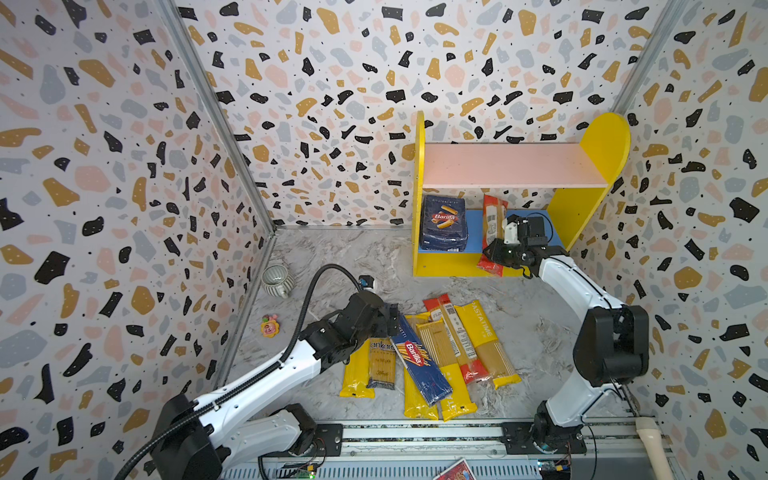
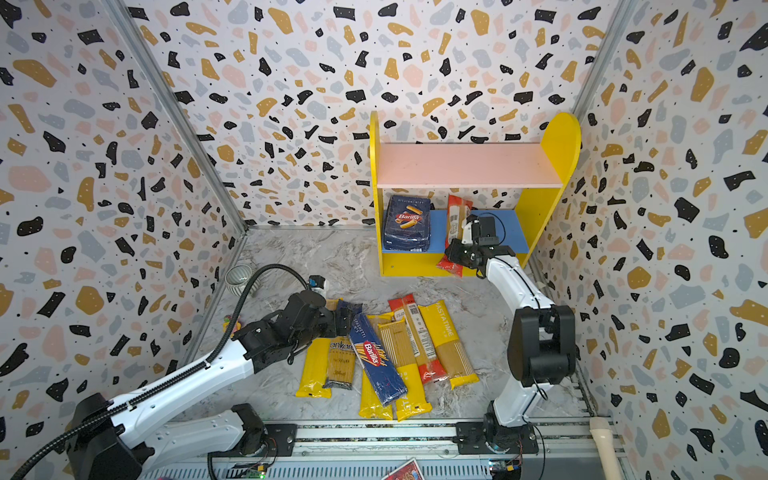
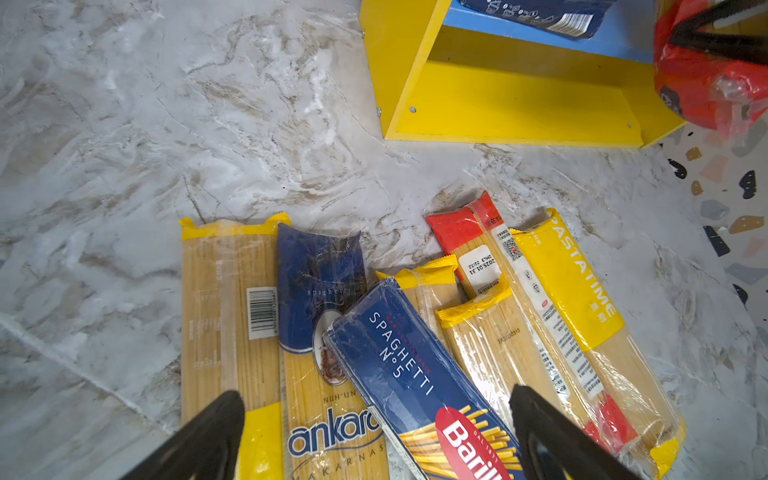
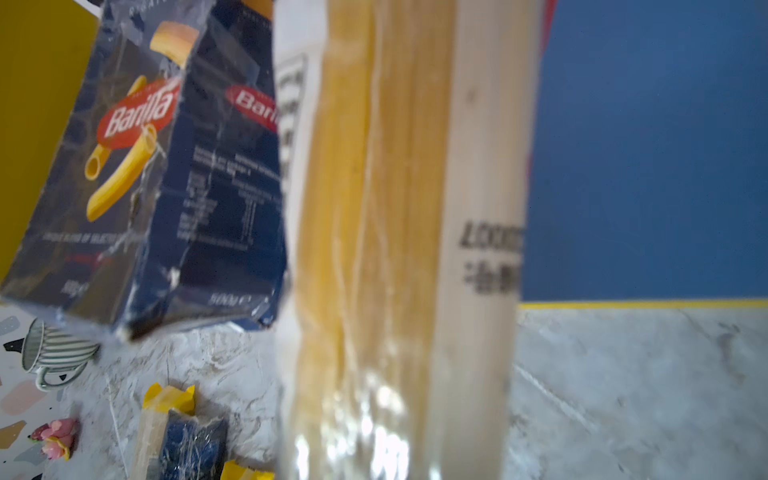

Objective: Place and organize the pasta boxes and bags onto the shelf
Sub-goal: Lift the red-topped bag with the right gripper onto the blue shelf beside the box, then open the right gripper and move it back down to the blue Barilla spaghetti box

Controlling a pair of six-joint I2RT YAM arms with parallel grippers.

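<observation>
Right gripper: I see it clamped shut on the red-orange bag, below the bag's middle. The bag stands steeply tilted, its upper end over the blue lower board of the shelf, its lower end in front of the yellow base. I cannot tell if it rests on the board. The rigatoni box stands on the same board, apart from the bag. Left gripper: fully spread and empty, high above the pile on the table.

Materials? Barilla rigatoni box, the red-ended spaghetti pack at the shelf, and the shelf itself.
Barilla rigatoni box: printed cardboard, seemingly under clear film; creased, scuffed corners and a wrinkled sheen.
Red-ended spaghetti pack: thin, clear, glossy plastic; strands show through, crinkled glare.
Shelf: painted board, likely wood or MDF, matte; flat panels, visible screw heads.
</observation>
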